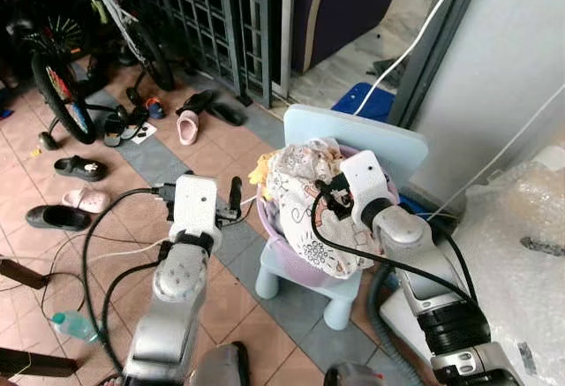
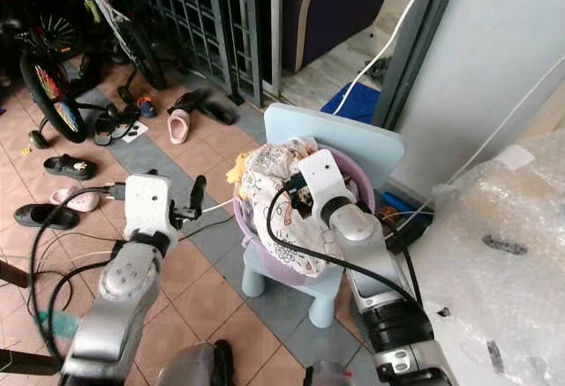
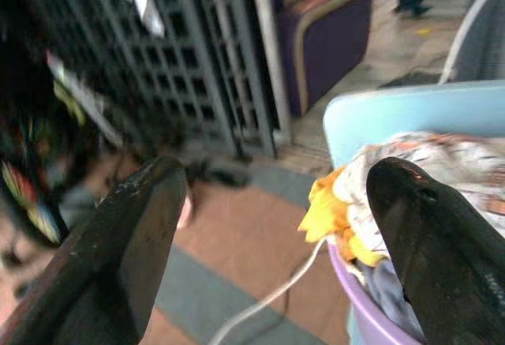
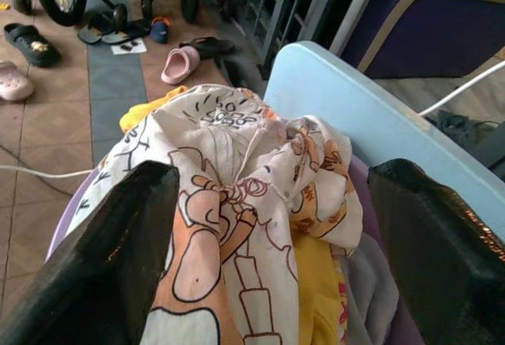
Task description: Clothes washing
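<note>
A purple basin (image 1: 268, 225) heaped with clothes stands on a small light-blue chair (image 1: 353, 137). On top lies a white cloth with an orange and brown cartoon print (image 4: 237, 203), with yellow fabric (image 3: 331, 211) beneath it. My right gripper (image 4: 276, 175) hovers just over the pile, open, its fingers (image 4: 118, 250) either side of the printed cloth and holding nothing. My left gripper (image 3: 276, 171) is open in the air to the left of the basin, higher than its rim, also holding nothing.
Shoes and sandals (image 1: 79, 170) lie scattered on the tiled floor to the left, by a bicycle (image 1: 62, 77) and a metal grille (image 1: 212, 15). Cables (image 1: 88, 253) and a plastic bottle (image 1: 71, 324) are on the floor. A bubble-wrapped bulk (image 1: 521, 227) and a wall stand at the right.
</note>
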`<state>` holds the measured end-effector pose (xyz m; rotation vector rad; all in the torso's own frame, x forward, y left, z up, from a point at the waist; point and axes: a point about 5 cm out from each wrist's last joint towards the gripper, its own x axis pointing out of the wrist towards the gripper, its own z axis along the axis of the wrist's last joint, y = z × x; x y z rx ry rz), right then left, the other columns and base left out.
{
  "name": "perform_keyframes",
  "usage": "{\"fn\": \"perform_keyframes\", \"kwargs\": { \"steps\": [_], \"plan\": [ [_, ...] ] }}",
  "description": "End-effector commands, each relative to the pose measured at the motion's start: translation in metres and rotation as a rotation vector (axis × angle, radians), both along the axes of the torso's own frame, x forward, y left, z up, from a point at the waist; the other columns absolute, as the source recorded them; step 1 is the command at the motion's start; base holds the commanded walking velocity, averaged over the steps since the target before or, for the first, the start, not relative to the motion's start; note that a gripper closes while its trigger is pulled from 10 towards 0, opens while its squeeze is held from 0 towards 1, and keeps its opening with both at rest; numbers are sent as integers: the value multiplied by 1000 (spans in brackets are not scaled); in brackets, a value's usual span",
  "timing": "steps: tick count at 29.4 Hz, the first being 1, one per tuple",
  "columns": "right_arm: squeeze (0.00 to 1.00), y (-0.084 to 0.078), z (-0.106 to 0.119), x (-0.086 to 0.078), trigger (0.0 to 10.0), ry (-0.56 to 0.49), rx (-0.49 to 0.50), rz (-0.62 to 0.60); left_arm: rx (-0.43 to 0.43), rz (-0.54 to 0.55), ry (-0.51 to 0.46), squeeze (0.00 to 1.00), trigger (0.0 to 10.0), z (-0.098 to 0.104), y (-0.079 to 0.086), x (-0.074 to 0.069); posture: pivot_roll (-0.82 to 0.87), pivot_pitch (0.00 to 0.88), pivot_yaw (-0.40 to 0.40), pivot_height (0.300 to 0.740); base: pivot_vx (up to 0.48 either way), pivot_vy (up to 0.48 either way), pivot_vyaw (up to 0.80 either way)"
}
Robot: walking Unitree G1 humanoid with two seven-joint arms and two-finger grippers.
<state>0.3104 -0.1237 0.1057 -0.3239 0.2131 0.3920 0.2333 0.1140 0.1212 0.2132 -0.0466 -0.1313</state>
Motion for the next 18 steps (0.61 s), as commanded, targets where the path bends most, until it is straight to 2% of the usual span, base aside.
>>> {"fn": "perform_keyframes", "kwargs": {
  "steps": [1, 2, 3, 4, 5, 7, 9, 11, 13, 14, 15, 16, 18],
  "plan": [
    [1000, 3, -1, 0, 10000, 8, 7, 26, 45, 3, -56, 0, 10000, 8, 1, -8, 7, 70, 31, 740, 0, 0, 0],
    [851, 3, -2, 1, 10000, 11, 9, 26, 81, 6, -63, 0, 10000, 6, 5, -8, 11, 73, 29, 740, 0, 0, 0],
    [278, 4, -1, 1, 10000, 21, 22, 41, 153, 2, -82, 0, 10000, 5, 11, -8, 18, 81, 22, 740, 0, 0, 0],
    [278, 6, -1, 1, 10000, 27, 31, 54, 181, -4, -89, 0, 10000, 5, 13, -8, 18, 81, 22, 740, 0, 0, 0],
    [0, 9, -1, 0, 10000, 32, 30, 82, 168, 3, -70, 0, 10000, 3, 16, -7, 19, 89, 20, 740, 0, 0, 0],
    [0, 15, -3, -1, 10000, 49, 24, 137, 147, 15, -38, 0, 10000, 0, 19, -7, 19, 97, 21, 740, 0, 0, 0],
    [0, 26, -15, -8, 10000, 144, 9, 252, 126, 25, -9, 0, 10000, -2, 21, -11, 20, 111, 19, 740, 0, 0, 0],
    [0, 32, -25, -9, 10000, 183, 8, 270, 86, 49, 13, 0, 10000, -2, 21, -12, 24, 131, 13, 740, 0, 0, 0],
    [0, 35, -37, -9, 10000, 235, -8, 269, 86, 52, 10, 0, 10000, -1, 20, -12, 40, 146, 6, 740, 0, 0, 0],
    [0, 36, -42, -9, 5804, 251, -19, 271, 86, 52, 8, 0, 10000, 0, 19, -12, 43, 148, 4, 740, 0, 0, 0],
    [0, 38, -45, -9, 5804, 259, -27, 274, 84, 52, 7, 0, 10000, 0, 19, -13, 50, 152, -1, 740, 0, 0, 0],
    [0, 39, -55, -8, 0, 282, -62, 258, 57, 76, 44, 0, 10000, -3, 20, -16, 58, 157, -8, 740, 0, 0, 0],
    [0, 38, -59, -6, 0, 284, -98, 236, 17, 100, 101, 0, 10000, -9, 23, -19, 66, 162, -16, 740, 0, 0, 0]
  ]
}}
